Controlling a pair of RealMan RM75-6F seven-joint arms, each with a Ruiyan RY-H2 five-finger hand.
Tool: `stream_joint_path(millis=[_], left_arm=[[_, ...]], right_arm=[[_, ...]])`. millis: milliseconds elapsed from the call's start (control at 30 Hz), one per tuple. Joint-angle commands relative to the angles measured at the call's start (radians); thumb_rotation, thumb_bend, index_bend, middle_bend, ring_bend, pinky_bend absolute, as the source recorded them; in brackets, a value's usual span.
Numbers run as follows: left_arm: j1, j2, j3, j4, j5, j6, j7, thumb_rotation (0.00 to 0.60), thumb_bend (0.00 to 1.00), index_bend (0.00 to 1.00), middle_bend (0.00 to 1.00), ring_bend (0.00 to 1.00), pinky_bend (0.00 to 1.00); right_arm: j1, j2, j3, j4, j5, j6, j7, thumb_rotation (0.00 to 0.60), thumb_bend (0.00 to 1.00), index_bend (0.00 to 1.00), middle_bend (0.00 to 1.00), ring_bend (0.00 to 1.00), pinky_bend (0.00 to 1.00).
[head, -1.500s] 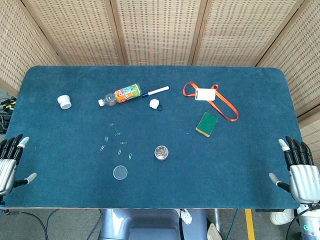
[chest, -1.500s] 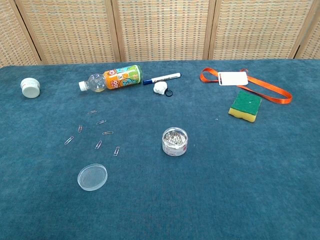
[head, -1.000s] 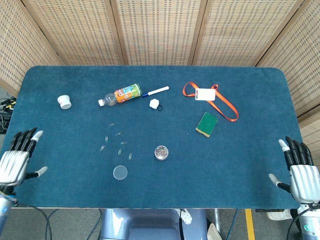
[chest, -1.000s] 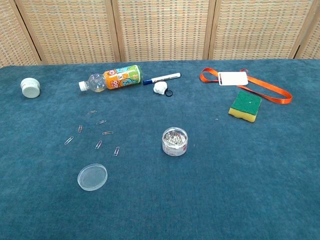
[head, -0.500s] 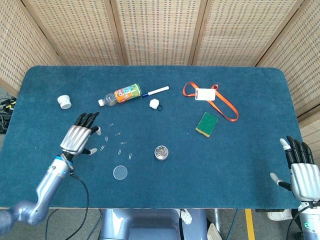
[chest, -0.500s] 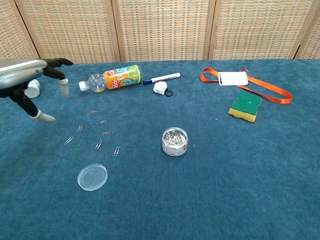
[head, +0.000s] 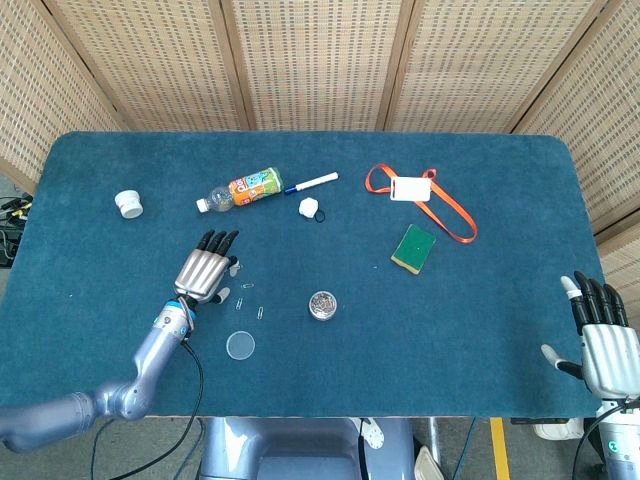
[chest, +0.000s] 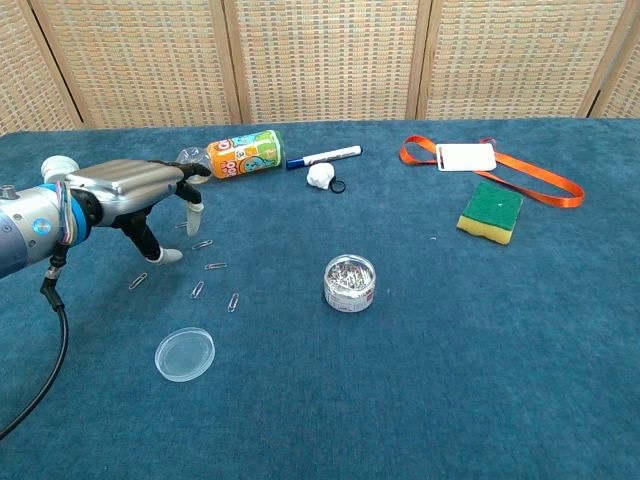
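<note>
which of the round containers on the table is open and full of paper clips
The small clear jar near the table's middle: lidless, packed with paper clips. Its flat clear lid lies apart, empty, and the white jar at the far left is capped.

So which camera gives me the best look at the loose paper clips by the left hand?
The chest view: the paper clips lie plainly separate below the left hand. The head view shows them tiny, partly hidden by that hand.

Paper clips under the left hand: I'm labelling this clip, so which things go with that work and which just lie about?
In hand:
left hand
paper clips
clip jar
clear lid

Lying about:
bottle
marker
sponge
lanyard badge
white cap
</note>
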Motion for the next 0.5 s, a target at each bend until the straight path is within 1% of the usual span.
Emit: stream_joint_path(millis=[33,267,433,500], left_arm=[[-0.017,-0.021,0.004,0.021,-0.022,-0.006,0.016,0.600,0.30,0.49,0.00,0.00,0.00],[-0.045,-0.069,0.014,0.090,-0.064,-0.024,0.009,0.600,0.30,0.49,0.00,0.00,0.00],[-0.069,-0.100,0.013,0.137,-0.083,-0.034,0.004,0.600,0.30,0.49,0.00,0.00,0.00],[-0.077,-0.107,0.010,0.140,-0.097,-0.042,0.003,0.600,0.30,0.49,0.00,0.00,0.00]], right_arm=[[0.002,-0.002,0.001,0.003,0.004,-0.006,-0.001,0.600,0.00,0.00,0.00,0.00,0.00],[0.006,-0.005,0.002,0.012,0.013,-0.017,0.000,0.600,0.00,0.00,0.00,0.00,0.00],[0.007,-0.006,0.005,0.015,0.020,-0.019,0.003,0.600,0.00,0.00,0.00,0.00,0.00],[0.008,-0.006,0.006,0.016,0.022,-0.021,0.004,0.600,0.00,0.00,0.00,0.00,0.00]])
